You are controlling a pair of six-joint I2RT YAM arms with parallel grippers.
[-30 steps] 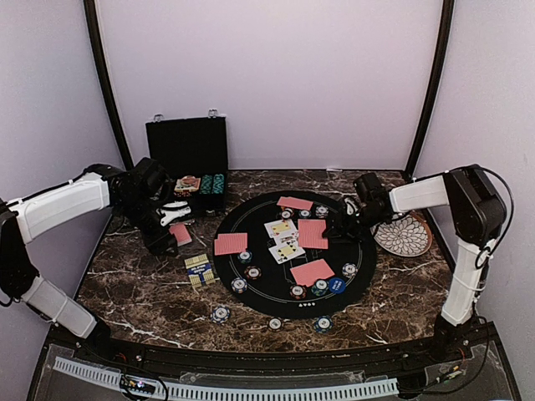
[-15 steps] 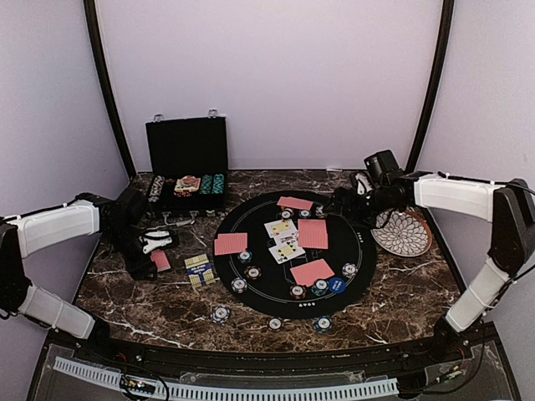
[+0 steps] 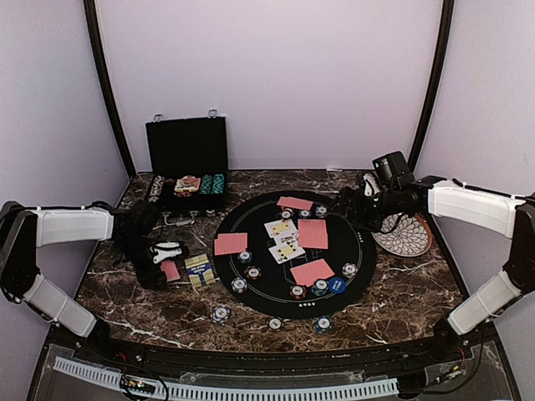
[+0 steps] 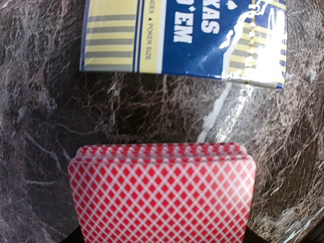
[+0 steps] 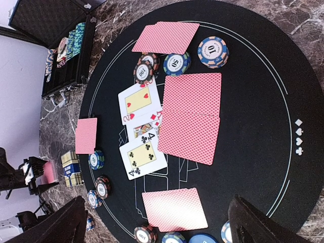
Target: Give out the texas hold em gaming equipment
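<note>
While the left end effector [image 3: 167, 266] sits low over the left side of the table [image 3: 401, 288], it is clenched on a red-backed deck [image 4: 162, 195], which fills the bottom of the left wrist view with its far edge stepped. Just past the deck, not touching it, a blue and yellow card box [image 4: 182, 35] lies flat on the marble. The right end effector [image 3: 344, 205] is released, its fingers [image 5: 58, 223] spread wide and holding nothing, above the far right rim of the round black mat [image 3: 368, 251]. Face-up cards [image 5: 137, 101] overlap near the centre of the mat, with face-down cards [image 5: 190, 116] touching their right side. More face-down cards lie toward the far, left and near edges, with chips [image 5: 213, 51] beside them. A blue disc [image 3: 336, 285] rests at the near edge. Three more chips lie off the mat on the near table. A plate [image 3: 403, 234] stands right of the mat, partly under the right arm. An open case [image 3: 187, 154] at the far left holds chips.
</note>
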